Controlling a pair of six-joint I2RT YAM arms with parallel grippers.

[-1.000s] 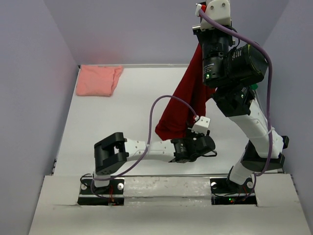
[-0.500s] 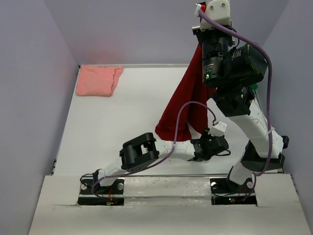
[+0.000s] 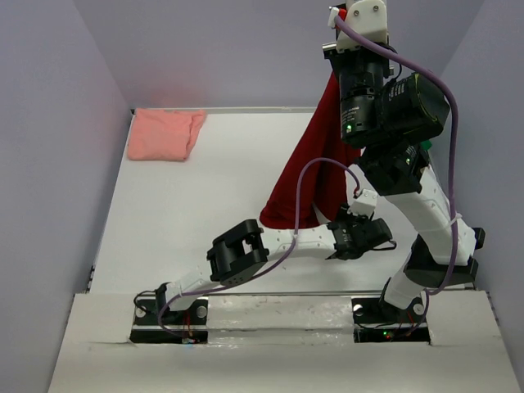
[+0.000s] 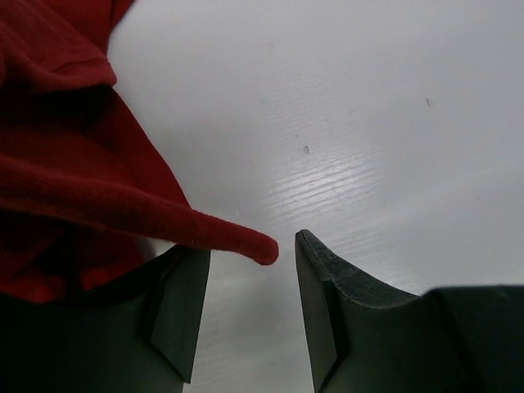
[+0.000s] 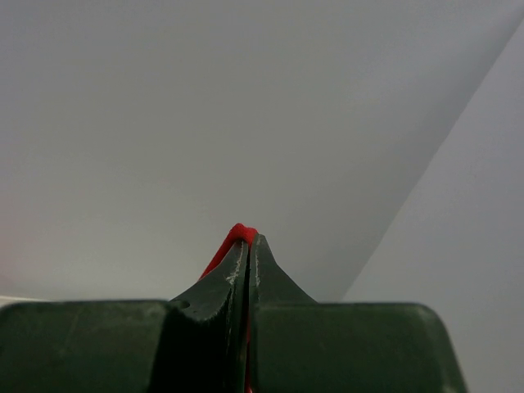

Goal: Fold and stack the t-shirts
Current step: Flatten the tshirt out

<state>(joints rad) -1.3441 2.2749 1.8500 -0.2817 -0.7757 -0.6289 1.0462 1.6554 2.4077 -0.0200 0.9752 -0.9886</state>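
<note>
Mid-depth, right of centre: left gripper (image 4: 246, 307) low over the table (image 3: 188, 205), arm stretched flat across toward the right arm's base; jaws parted, nothing clamped; left wrist view shows a pointed corner of the red shirt (image 4: 90, 180) lying between the two fingertips, just ahead of them, neither pad (image 4: 182, 307) pressing it; bare white table beyond.

Red shirt (image 3: 315, 164) hangs in a long drape over the right half of the table, narrow at the top, widening to a rounded lower fold just beside the left gripper (image 3: 360, 236); whether the bottom fold rests on the table or hangs just clear, cannot tell.

Right arm reared up high; right gripper (image 5: 247, 246) clenched on the top of the red shirt, a thin red ridge pinched between the closed jaws; in the top view the gripper sits at the frame's upper edge.

Far left corner: pink shirt (image 3: 164, 135), a flat bundle lying on the table, well apart from both arms.
</note>
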